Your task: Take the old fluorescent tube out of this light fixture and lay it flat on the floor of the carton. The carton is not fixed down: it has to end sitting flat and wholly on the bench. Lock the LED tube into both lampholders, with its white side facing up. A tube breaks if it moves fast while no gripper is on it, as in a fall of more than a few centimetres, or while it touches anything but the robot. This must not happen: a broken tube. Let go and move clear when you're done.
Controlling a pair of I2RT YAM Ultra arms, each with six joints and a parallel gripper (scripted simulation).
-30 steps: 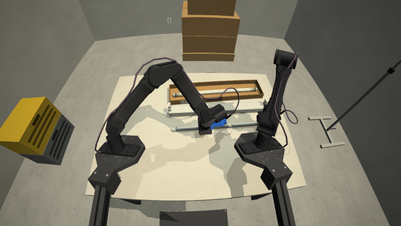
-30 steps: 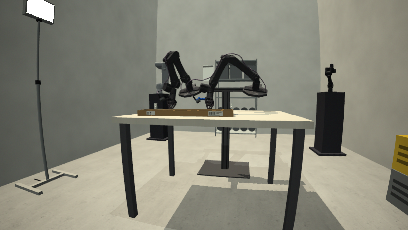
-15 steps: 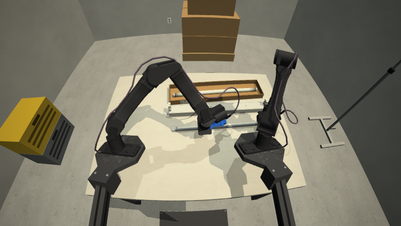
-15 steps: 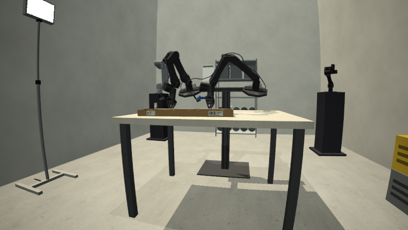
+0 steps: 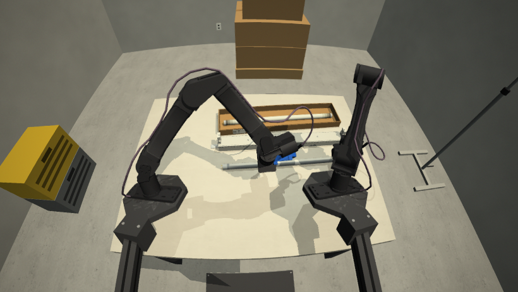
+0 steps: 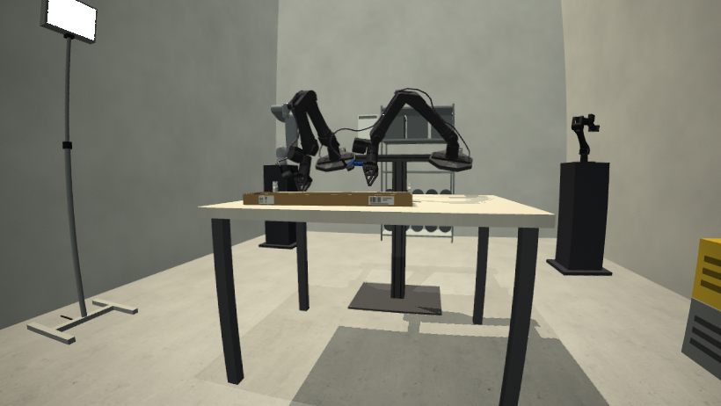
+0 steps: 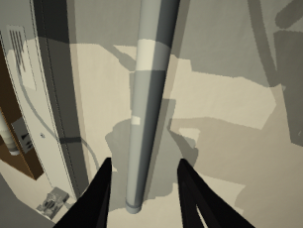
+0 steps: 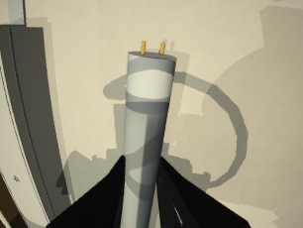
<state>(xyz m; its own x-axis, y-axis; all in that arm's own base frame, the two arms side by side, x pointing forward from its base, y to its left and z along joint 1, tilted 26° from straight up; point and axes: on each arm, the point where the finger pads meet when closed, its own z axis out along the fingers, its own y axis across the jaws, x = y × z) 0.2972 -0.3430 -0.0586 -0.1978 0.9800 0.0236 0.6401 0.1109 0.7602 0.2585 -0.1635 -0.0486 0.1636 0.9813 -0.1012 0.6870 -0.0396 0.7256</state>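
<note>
The grey LED tube (image 5: 278,163) lies lengthwise along the bench in front of the empty white fixture (image 5: 277,134); I cannot tell whether it rests on the bench or hangs just above it. My left gripper (image 5: 266,165) is open at the tube's middle. In the left wrist view its fingers stand apart on either side of the tube (image 7: 154,81) with gaps. My right gripper (image 5: 335,162) is shut on the tube's end, and the right wrist view (image 8: 144,163) shows the two-pin cap (image 8: 151,61) beyond the fingers. The old fluorescent tube (image 5: 277,119) lies flat in the brown carton (image 5: 278,115).
The carton sits on the bench just behind the fixture and also shows in the exterior view (image 6: 327,198). Stacked cardboard boxes (image 5: 271,40) stand on the floor behind the bench. A yellow box (image 5: 43,167) stands on a grey box beside the bench.
</note>
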